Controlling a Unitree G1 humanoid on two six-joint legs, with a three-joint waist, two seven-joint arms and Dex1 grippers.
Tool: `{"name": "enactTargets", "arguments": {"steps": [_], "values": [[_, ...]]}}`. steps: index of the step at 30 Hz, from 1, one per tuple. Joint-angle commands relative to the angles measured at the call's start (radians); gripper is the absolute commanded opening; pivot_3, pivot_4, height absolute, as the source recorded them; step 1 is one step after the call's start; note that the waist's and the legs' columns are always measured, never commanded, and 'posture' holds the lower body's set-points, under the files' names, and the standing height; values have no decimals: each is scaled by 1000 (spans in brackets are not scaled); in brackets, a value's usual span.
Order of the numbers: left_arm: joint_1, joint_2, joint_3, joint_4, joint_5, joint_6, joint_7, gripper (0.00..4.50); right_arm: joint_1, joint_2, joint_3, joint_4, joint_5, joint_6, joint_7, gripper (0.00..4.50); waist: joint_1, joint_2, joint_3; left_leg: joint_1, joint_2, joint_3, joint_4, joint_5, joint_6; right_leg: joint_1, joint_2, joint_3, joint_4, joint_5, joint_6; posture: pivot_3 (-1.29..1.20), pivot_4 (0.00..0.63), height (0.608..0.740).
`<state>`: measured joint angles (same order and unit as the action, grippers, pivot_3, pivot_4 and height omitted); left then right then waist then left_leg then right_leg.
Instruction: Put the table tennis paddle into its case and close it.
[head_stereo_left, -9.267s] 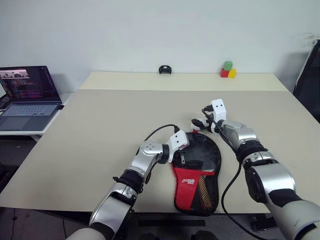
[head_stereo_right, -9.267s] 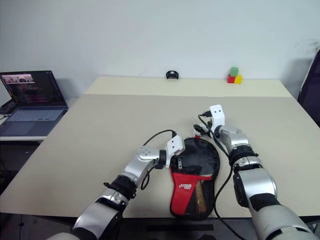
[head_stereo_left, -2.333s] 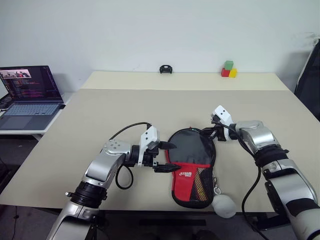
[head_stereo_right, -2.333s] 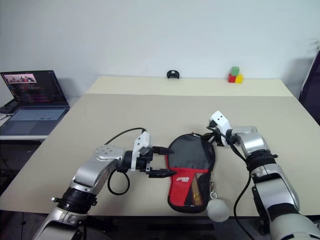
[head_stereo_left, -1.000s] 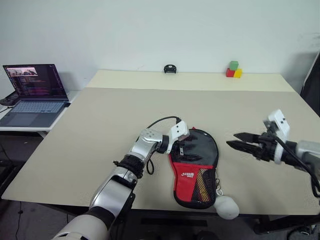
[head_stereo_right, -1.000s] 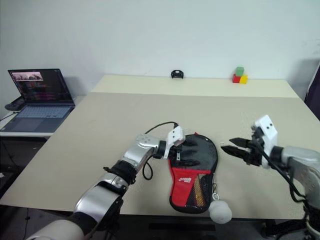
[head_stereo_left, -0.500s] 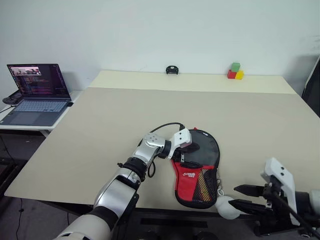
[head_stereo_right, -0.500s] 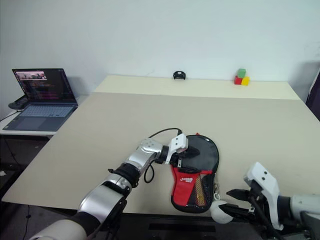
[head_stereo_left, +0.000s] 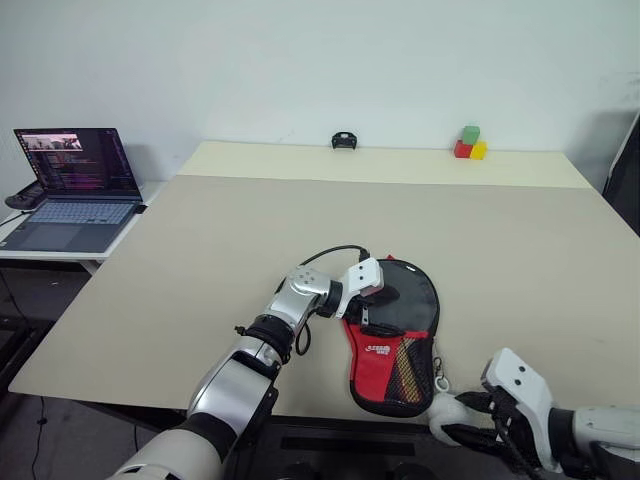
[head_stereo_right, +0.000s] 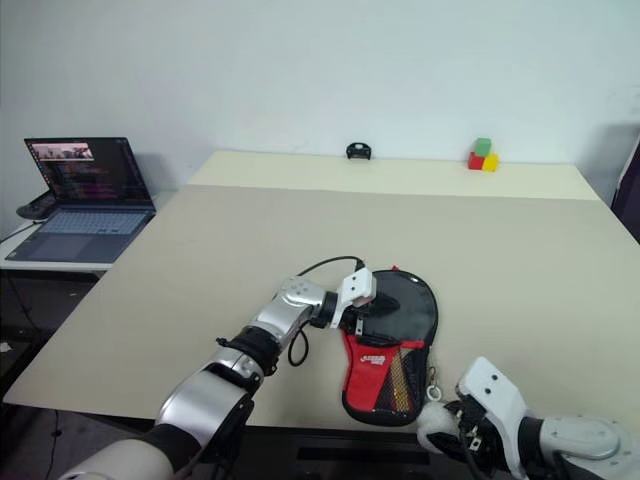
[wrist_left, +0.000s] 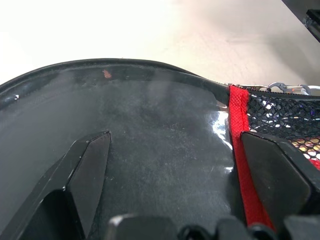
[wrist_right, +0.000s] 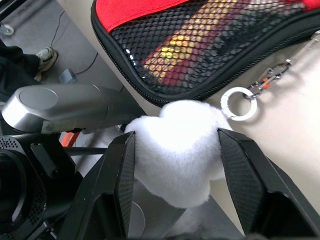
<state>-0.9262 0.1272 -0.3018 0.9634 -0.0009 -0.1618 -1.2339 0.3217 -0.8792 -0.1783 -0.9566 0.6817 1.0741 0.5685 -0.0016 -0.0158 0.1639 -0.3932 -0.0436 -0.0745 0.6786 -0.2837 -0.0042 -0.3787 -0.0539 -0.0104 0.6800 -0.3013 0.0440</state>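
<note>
The case, black at its round end and red with a mesh pocket near me, lies flat near the table's front edge. The paddle is inside it: only its striped wooden handle shows through the mesh. My left gripper rests over the case's black face, open, its fingers spread on the fabric. A white fluffy ball hangs from the case by a key ring at the table's edge. My right gripper is open and straddles the ball, one finger on each side.
An open laptop sits on a side table to the left. Coloured blocks and a small black object stand at the table's far edge. The table's front edge runs just before the case.
My right gripper has dropped from beside the case down and back to the table's front edge, coming around the white ball. The left gripper has stayed on the case.
</note>
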Motion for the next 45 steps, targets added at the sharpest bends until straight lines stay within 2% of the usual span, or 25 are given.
{"name": "enactTargets", "arguments": {"steps": [1,18,25,28,30,41,45], "values": [[3,1,10,7,11,-12,0,4500,1,4,41,10,-33,-34,-14,2634,0,0,0,0,0,0,0,0,0,0,0,0,0,0,0,0,150,740],[13,2,8,-1,15,-13,3,4500,7,-35,178,48,-165,-108,-15,2634,0,-2,-1,6,0,0,0,0,0,6,0,0,-1,0,0,0,150,740],[19,0,8,-8,13,-11,1,4500,0,-19,184,67,-178,-123,-11,2634,0,-3,-1,8,1,0,0,0,0,7,0,0,-1,0,0,0,150,740],[20,0,7,-9,13,-10,0,4500,-11,-20,178,71,-184,-118,-12,3236,0,-4,-1,8,1,0,-1,0,0,7,0,0,-1,0,0,0,150,740],[21,0,7,-9,13,-10,0,4500,-15,-29,189,77,-200,-126,-8,3847,0,-4,-1,8,1,0,-1,0,0,7,0,0,-1,0,0,0,150,740],[25,5,8,-11,15,-12,2,4500,-38,16,178,113,-200,-136,-21,3847,0,-4,-1,9,1,0,-1,0,0,7,0,0,-1,0,0,0,150,740],[31,7,6,-11,16,-13,-2,4500,-57,40,156,115,-176,-118,-18,3053,0,-4,-1,9,1,0,-1,0,0,7,0,0,-1,0,0,0,150,740]]}}
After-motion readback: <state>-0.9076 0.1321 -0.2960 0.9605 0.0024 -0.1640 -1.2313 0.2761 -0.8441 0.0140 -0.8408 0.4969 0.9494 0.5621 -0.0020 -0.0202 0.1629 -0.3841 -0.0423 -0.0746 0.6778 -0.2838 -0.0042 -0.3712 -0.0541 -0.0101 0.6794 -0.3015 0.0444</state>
